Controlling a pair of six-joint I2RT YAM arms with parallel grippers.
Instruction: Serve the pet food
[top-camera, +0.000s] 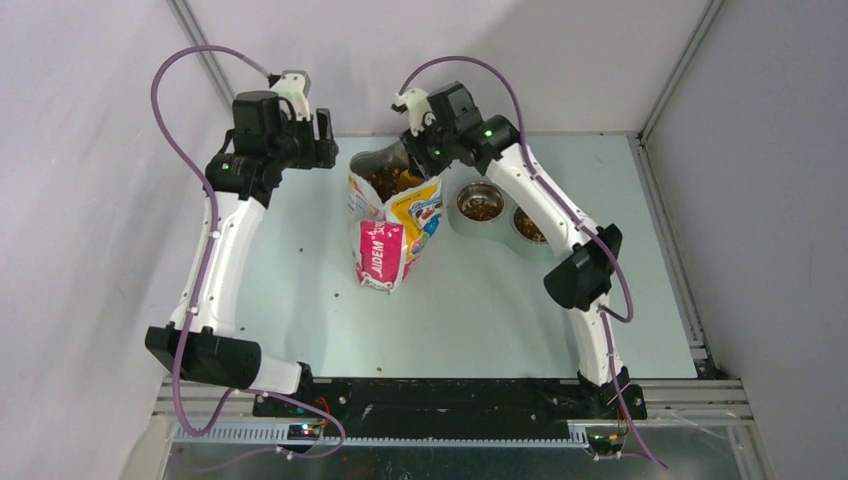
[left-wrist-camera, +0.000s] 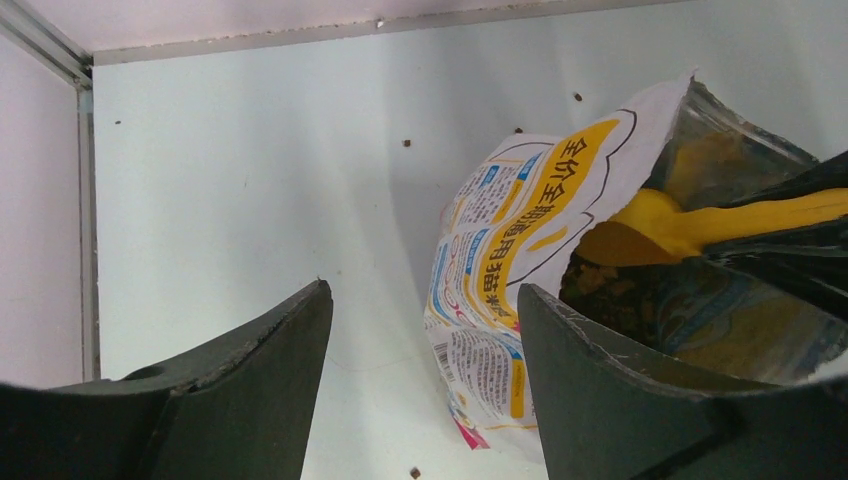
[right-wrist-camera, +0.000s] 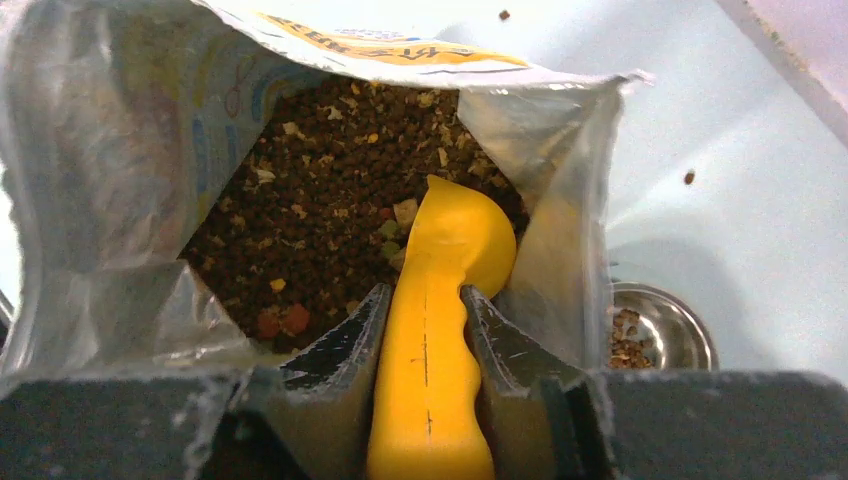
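Clamping the right gripper on the yellow scoop, dipping into pet food, loose light spill-prone kibble inside the open cat-food bag, best lifted by scoopfuls, holding the left gripper spread apart nearby.

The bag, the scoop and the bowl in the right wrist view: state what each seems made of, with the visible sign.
Bag: likely a plastic-foil laminate; silvery, crinkled lining inside, glossy printed outside. Scoop: probably moulded plastic; smooth, uniform yellow with a faint seam line down the handle. Bowl: seemingly polished metal, perhaps stainless steel; bright reflective rim.
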